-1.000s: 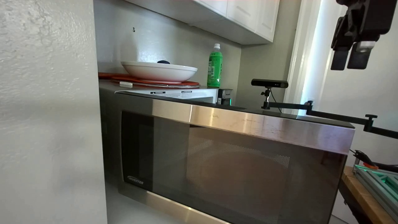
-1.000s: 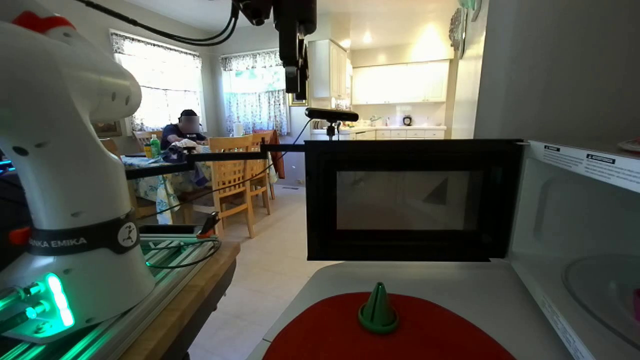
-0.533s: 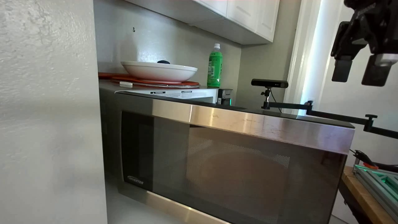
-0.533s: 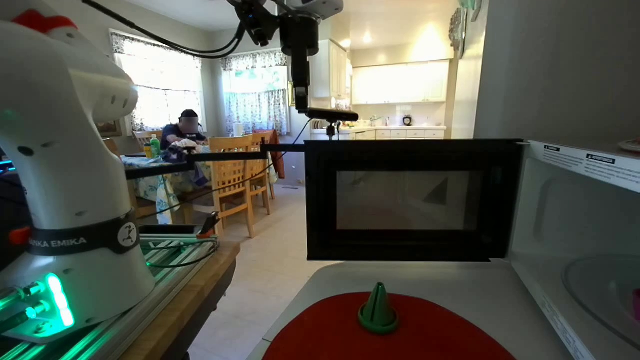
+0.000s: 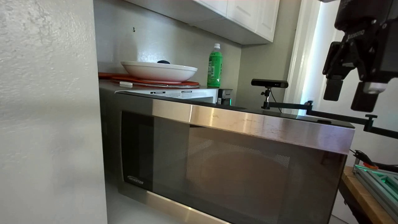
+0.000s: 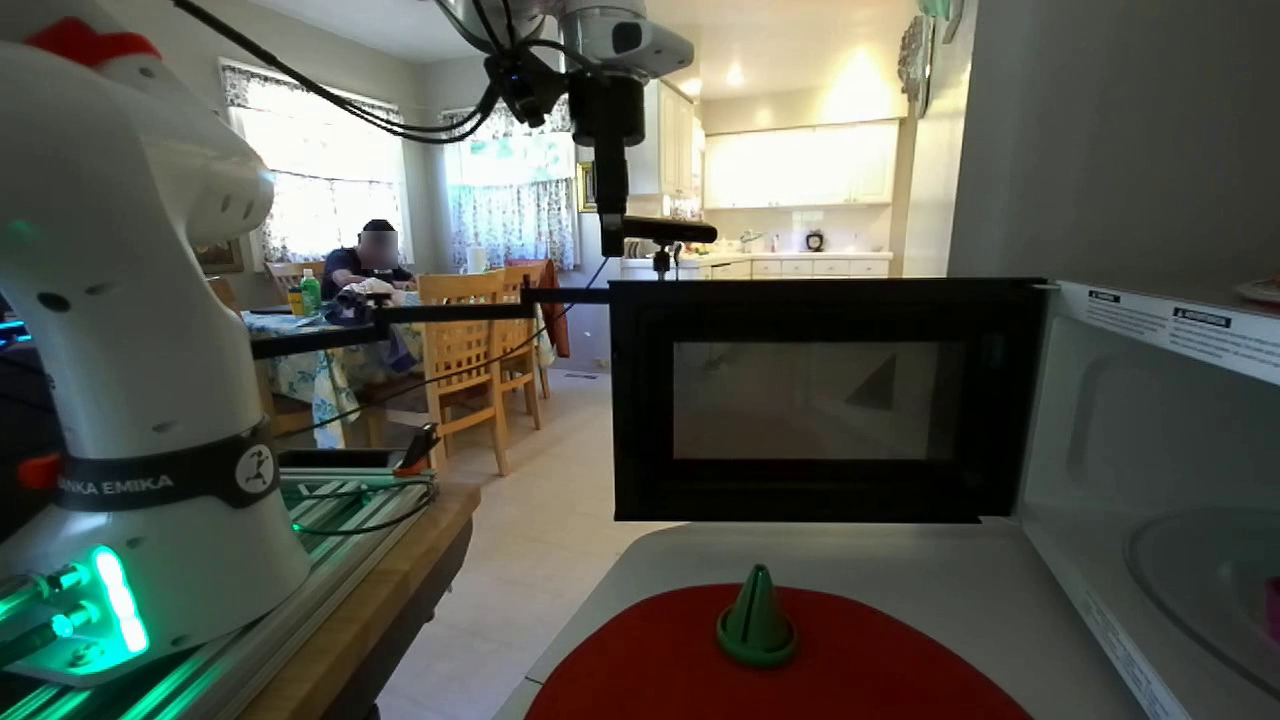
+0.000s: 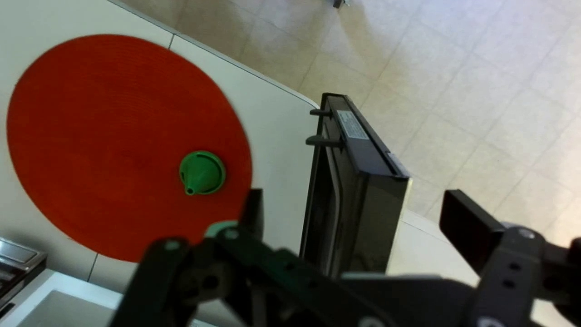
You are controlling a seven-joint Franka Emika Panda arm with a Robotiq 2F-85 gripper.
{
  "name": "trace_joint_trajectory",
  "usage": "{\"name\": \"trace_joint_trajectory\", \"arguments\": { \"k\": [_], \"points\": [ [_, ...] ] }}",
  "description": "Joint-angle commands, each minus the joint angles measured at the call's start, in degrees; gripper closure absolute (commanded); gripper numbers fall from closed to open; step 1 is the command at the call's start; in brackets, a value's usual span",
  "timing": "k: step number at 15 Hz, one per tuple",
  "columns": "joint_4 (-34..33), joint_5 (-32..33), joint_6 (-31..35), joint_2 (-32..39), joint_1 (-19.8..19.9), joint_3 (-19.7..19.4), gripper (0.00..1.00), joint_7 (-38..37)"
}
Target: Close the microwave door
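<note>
The end effector (image 5: 346, 105) has just been lowered, already spread, with the open microwave door (image 6: 820, 400) below it, so a grasp is apparently being prepared.

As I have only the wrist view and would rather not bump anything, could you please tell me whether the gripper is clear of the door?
Observer: Yes, clear of the door: in both exterior views the gripper shows higher than the door's free end, with a gap between.
Operator: Thank you; does anything show inside the microwave?
Observer: Something pink shows in there at the very edge of an exterior view, too cut off to name.
Operator: And is there anything on top of the microwave?
Observer: Yes, an exterior view shows a white bowl up there.
</note>
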State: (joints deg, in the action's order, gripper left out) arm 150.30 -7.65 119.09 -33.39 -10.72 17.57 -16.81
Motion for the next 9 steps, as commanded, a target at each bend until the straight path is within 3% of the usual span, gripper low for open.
{"name": "trace_joint_trajectory", "arguments": {
  "k": [1, 9],
  "points": [
    [0.3, 0.4, 1.2, 0.4, -0.6, -0.6, 0.0, -0.3],
    [0.8, 0.5, 3.8, 0.9, -0.2, -0.8, 0.0, -0.7]
  ]
}}
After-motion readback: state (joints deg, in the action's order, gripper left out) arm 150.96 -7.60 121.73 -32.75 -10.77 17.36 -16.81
